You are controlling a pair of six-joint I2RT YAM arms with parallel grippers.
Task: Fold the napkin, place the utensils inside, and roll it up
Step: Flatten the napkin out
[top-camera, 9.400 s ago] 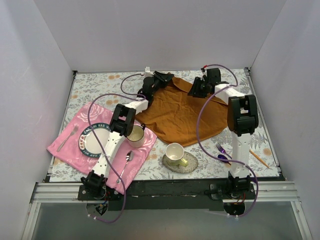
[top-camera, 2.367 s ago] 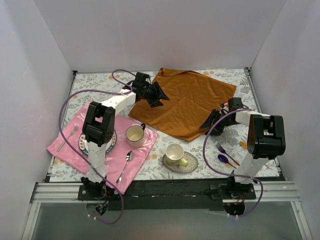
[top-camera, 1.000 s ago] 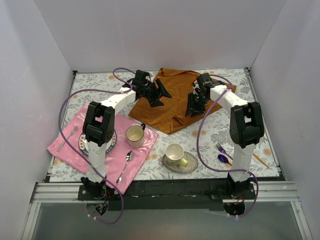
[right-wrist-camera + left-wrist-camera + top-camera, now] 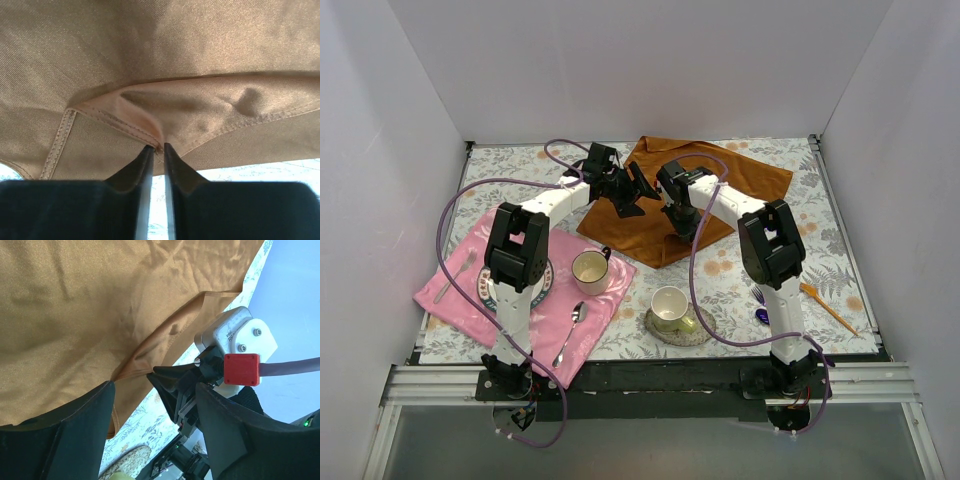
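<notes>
Right gripper (image 4: 156, 147) is pinching a hemmed edge of the napkin (image 4: 745, 175), jaws clamped together on the fold, with the cloth lying at the far middle of the table (image 4: 505, 170). Left gripper (image 4: 638, 188) is hovering just beside it over the napkin's left part, jaws wide apart. Utensils (image 4: 761, 298) are lying near the right front edge; small print on the right gripper's white housing (image 4: 235, 332) is showing too blurred to read.
</notes>
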